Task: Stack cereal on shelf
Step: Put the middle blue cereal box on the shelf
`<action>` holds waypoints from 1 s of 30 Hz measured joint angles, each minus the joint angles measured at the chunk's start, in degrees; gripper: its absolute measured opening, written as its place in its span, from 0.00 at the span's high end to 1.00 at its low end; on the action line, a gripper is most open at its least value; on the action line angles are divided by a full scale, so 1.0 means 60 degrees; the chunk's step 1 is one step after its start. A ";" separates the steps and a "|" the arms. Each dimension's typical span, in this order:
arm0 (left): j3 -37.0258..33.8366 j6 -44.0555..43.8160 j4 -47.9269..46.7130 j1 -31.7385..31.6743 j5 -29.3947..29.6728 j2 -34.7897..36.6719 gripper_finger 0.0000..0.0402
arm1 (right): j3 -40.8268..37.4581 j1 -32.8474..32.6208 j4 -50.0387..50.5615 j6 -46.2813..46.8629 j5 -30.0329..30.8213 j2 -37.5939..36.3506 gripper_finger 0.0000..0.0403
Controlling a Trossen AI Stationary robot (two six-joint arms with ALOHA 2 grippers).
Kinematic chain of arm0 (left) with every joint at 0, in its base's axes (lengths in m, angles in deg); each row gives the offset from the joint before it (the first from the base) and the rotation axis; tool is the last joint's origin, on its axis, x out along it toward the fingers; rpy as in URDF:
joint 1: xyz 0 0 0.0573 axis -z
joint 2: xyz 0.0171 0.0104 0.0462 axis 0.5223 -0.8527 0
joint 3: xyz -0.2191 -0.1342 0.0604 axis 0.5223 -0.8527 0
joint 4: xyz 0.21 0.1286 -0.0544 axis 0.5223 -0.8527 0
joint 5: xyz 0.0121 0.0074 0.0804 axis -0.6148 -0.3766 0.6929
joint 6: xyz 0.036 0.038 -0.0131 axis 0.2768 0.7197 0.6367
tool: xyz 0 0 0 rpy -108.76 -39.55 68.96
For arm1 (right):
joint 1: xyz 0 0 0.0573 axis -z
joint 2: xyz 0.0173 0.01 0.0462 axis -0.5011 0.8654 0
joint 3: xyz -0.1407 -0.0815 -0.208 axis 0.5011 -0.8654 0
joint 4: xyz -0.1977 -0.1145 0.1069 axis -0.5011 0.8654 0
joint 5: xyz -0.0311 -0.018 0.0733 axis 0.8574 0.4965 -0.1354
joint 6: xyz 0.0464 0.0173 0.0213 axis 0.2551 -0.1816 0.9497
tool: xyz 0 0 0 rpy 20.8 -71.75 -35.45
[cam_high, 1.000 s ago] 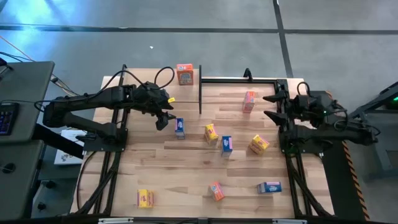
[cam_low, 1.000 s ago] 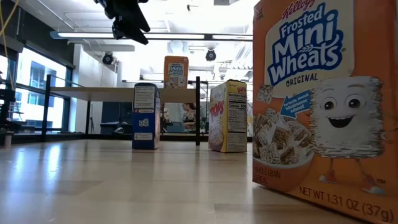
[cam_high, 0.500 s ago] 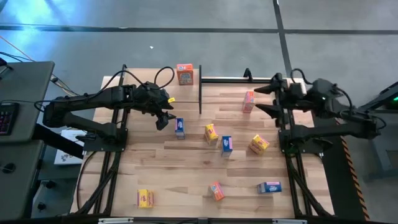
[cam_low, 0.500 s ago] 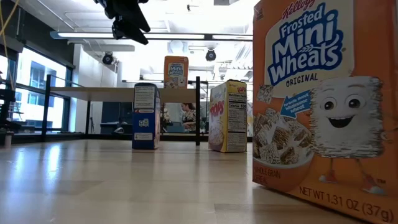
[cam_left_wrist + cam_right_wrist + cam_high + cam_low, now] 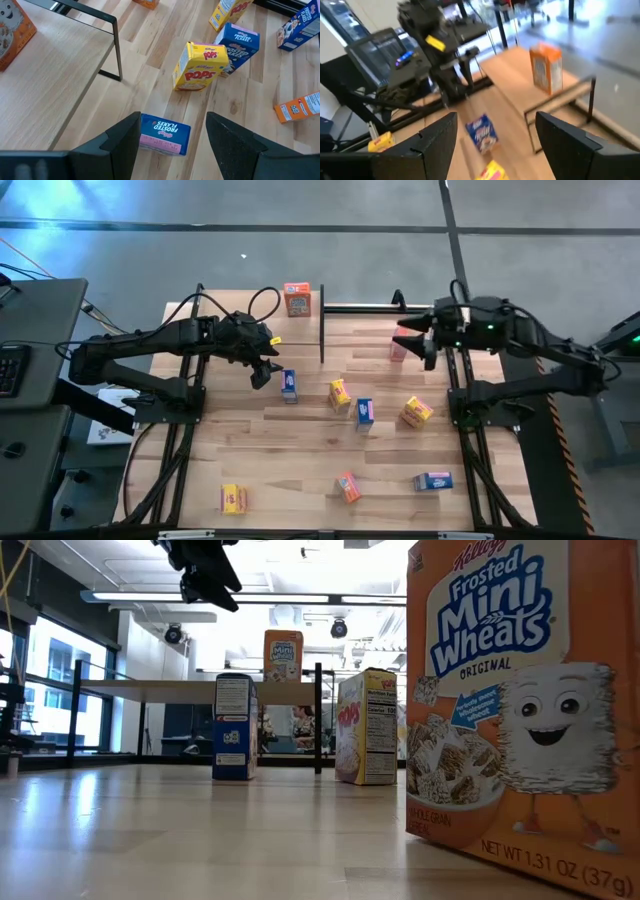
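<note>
The shelf (image 5: 250, 305), a raised wood plank on black posts, stands at the table's far left with one orange cereal box (image 5: 297, 298) upright on it. More small cereal boxes stand or lie about the tabletop. My left gripper (image 5: 262, 372) hangs open in the air over a blue box (image 5: 165, 140) that stands upright on the table, touching nothing. My right gripper (image 5: 410, 343) is open and empty, high above an orange box (image 5: 397, 346) at the far right, which it partly hides.
On the table stand a yellow box (image 5: 339, 394), a blue box (image 5: 364, 412) and a yellow box (image 5: 417, 412) in the middle. Along the near edge are a yellow box (image 5: 234, 498), an orange box (image 5: 347, 487) and a blue box (image 5: 432, 480). A black rail (image 5: 390, 309) runs along the far edge.
My right gripper has swung toward the table's left, over the orange box at the far right. It has rolled, still pointing nearly level. The left arm and all boxes have kept still.
</note>
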 joint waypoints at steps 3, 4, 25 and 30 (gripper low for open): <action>0.0000 0.0000 0.0000 0.0000 0.0001 0.0000 0.46 | 0.0000 0.0000 0.0647 0.0902 -0.0006 0.0259 0.35; 0.0000 0.0000 0.0000 0.0000 0.0000 0.0000 0.46 | 0.0000 0.0000 0.0869 0.1169 -0.0003 0.0352 0.35; 0.0000 0.0016 -0.0004 0.0000 0.0000 0.0000 0.46 | 0.0000 -0.0461 0.3099 0.5100 -0.0564 0.2310 0.35; 0.0000 0.0023 -0.0004 0.0000 0.0009 0.0000 0.46 | 0.0000 -0.1212 0.3177 0.6258 -0.0553 0.2906 0.35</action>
